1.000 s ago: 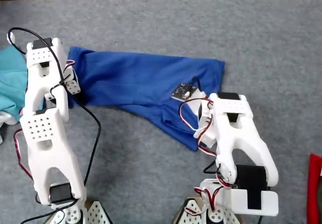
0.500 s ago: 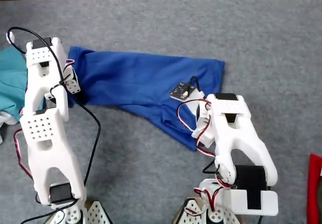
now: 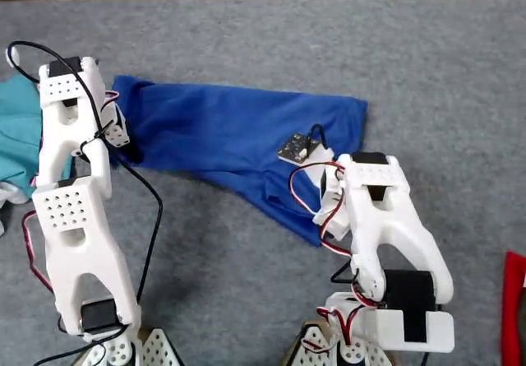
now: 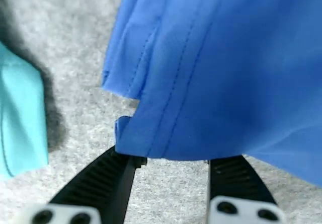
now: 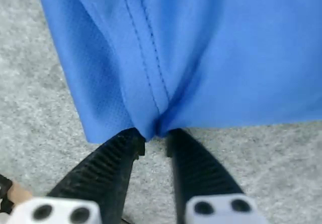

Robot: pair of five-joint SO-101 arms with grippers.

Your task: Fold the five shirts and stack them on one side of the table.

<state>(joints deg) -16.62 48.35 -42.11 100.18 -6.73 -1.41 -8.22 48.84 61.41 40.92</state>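
Your left jaws stand spread wide, the stitched hem of the blue shirt (image 4: 216,68) draped across their tips. Your right jaws are pressed onto a puckered fold of the same shirt's edge.

At the tabletop's (image 3: 444,78) far left lies a teal garment (image 3: 16,132), partly under the left arm (image 3: 74,218). Just beside it, the blue shirt spreads as a long, folded band across the grey, felt-like surface. Its left end sits at the left arm's wrist, and its right end has a squared corner. A narrower flap runs down on a slant to the right arm (image 3: 386,218). The cloth lies mostly smooth, with double seam lines along the hems. A sliver of red fabric (image 3: 516,308) shows at the right edge, well apart from the shirt.
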